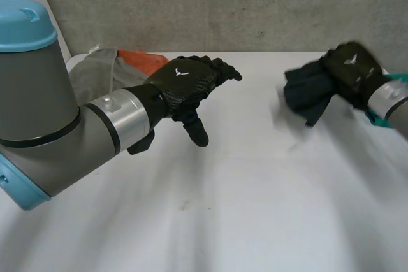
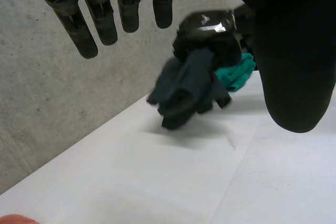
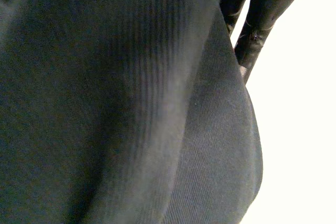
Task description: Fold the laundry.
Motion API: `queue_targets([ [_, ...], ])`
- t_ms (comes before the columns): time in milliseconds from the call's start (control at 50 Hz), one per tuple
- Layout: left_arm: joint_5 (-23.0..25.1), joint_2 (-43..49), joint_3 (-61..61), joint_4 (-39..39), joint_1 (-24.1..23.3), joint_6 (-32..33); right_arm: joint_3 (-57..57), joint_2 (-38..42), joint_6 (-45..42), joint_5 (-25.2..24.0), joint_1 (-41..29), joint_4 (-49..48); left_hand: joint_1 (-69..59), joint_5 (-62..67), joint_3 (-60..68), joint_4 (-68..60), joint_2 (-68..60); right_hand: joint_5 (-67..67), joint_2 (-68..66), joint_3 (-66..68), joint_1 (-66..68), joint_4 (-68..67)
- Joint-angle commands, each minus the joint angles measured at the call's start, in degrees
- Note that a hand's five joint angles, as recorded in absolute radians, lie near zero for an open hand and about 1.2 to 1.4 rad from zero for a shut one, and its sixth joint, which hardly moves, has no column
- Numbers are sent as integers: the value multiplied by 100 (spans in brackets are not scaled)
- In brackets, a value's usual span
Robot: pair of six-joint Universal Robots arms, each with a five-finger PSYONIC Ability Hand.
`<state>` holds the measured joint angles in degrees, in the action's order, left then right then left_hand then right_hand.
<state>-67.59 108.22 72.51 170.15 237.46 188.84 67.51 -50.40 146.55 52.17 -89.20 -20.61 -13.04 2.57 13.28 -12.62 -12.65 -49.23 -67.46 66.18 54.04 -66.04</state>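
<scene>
"At the table's right side, what has the right hand (image 1: 354, 68) got?"
"A dark cloth (image 1: 307, 93) — bunched in its curled fingers, held over the white table (image 1: 255, 189)."
"And the left hand (image 1: 185, 82)?"
"Fingers straight, holding nothing; grey and orange laundry (image 1: 95, 71) lies behind it."

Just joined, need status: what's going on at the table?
The right hand grips a bunched dark cloth, which seems lifted just off the white table, with a teal cloth behind it. The left hand hovers open over the table, holding nothing. A grey garment and an orange garment lie heaped at the table's far left. Nothing is folded yet.
</scene>
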Motion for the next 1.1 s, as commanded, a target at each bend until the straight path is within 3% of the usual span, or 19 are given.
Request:
queue_targets([
  [20,-8,-3,0,0,2,-40,-1397,407,1462,-154,534,-969,148,-101,-172,106,109,-2077,-1254,1382,2596,-1396],
  [120,0,-3,0,0,2,-189,-1986,810,2727,-286,1035,-2084,148,-101,-172,106,109,-2077,-1254,1382,2596,-1396],
  [200,18,-3,-9,0,10,-233,-2276,1215,3072,-470,1369,-2517,148,-101,-172,106,109,-2077,-1254,1382,2596,-1396],
  [520,0,32,-9,18,2,-233,-2480,2894,3090,-1701,2380,-2632,114,-67,-139,73,76,-2077,-1254,1382,2596,-1396],
  [700,-8,50,-9,18,2,-242,-2181,2720,3160,-2009,2662,-2641,114,-67,-139,72,76,-2077,-1254,1382,2596,-1396],
  [720,-8,50,-9,18,2,-242,-2172,2676,3178,-2009,2680,-2641,114,-67,-139,72,76,-1800,-977,1105,2319,-1119],
  [740,-8,50,-9,18,2,-242,-2154,2649,3195,-2009,2688,-2632,114,-67,-139,72,76,-415,408,-280,934,266],
  [760,-8,41,-9,18,2,-242,-2111,2579,3213,-1974,2697,-2536,114,-67,-139,72,76,3562,4385,-4257,-3043,4243],
  [780,-8,41,-9,18,2,-242,-2049,2535,3213,-1957,2697,-2509,97,-50,-122,56,59,4923,5746,-5618,-4404,5604],
  [880,-8,15,0,18,-16,-242,-1645,2026,3196,-1843,2864,-2439,97,-50,-122,56,59,4923,5746,-5618,-4404,5604],
  [960,-8,6,0,18,-16,-242,-1329,1577,3178,-1483,3172,-2167,97,-50,-122,56,59,4923,5746,-5618,-4404,5604],
  [1040,0,6,0,18,-25,-242,-1170,1305,2880,-1420,3452,-1517,97,-50,-122,56,59,4923,5746,-5618,-4404,5604],
  [1100,0,-3,0,9,-25,-251,-1091,1076,2187,-1333,3795,-771,97,-50,-122,56,59,4923,5746,-5618,-4404,5604],
])
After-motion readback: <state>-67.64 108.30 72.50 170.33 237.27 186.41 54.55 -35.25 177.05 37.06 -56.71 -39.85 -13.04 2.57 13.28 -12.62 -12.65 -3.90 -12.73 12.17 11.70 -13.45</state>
